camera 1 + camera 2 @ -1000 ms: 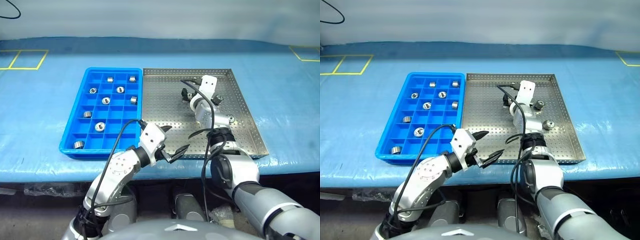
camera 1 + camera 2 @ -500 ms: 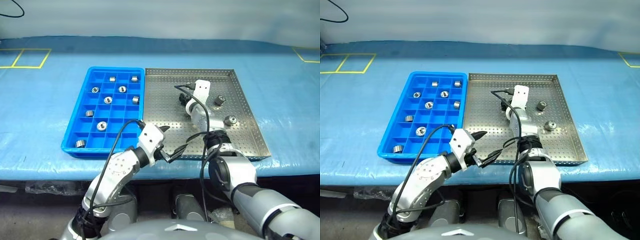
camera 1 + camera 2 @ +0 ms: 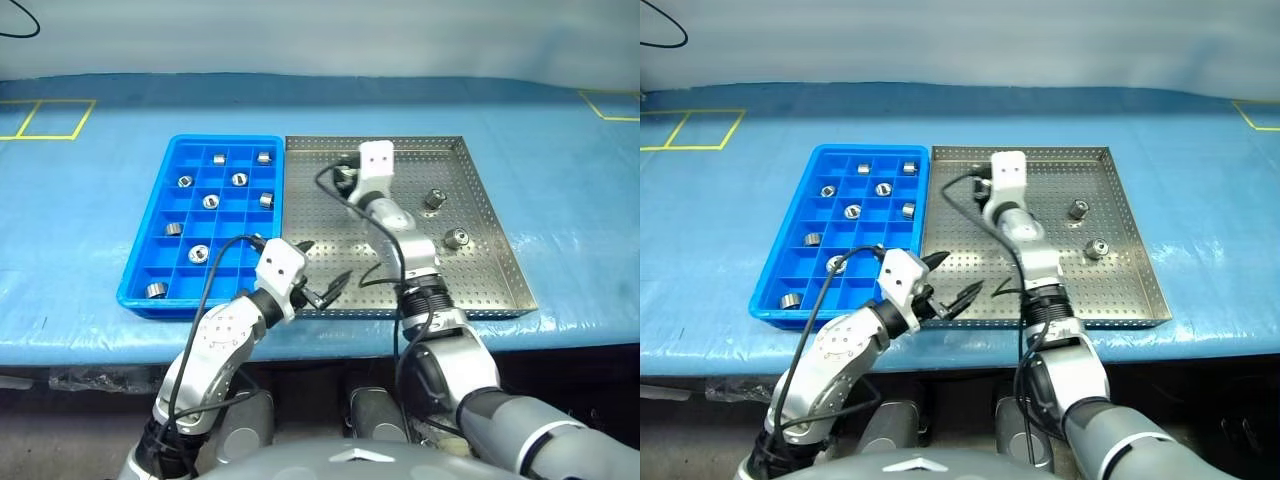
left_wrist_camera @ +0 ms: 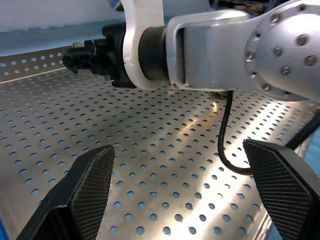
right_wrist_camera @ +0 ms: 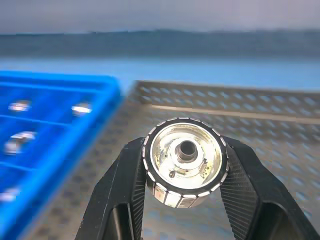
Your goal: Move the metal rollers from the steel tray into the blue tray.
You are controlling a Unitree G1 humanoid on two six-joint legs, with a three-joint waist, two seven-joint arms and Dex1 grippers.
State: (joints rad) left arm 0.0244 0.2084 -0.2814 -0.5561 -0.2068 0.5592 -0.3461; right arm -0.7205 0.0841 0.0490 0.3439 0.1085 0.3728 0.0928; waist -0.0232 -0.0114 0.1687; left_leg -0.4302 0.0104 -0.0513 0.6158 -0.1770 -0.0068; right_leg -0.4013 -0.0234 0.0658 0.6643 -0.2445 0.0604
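My right gripper point(image 3: 344, 181) is shut on a metal roller point(image 5: 185, 161), a shiny ribbed ring with a centre hole, and holds it above the far left part of the steel tray point(image 3: 480, 215), close to the blue tray point(image 3: 150, 255). Two more rollers point(image 3: 433, 199) point(image 3: 457, 238) lie on the steel tray's right side. Several rollers, such as one point(image 3: 239, 179), sit in separate compartments of the blue tray. My left gripper point(image 3: 325, 262) stands open and empty over the steel tray's near left corner; its fingers point(image 4: 90, 180) frame the perforated floor.
Both trays sit side by side, touching, on a table with a blue cover point(image 3: 560, 160). Yellow tape marks point(image 3: 45, 118) lie at the far left and far right. My right arm point(image 4: 225, 47) reaches across the steel tray just ahead of the left gripper.
My right gripper shut on a roller in the steel tray, lifted it and swung left toward the blue tray. My left gripper shifted a little left and stayed open.
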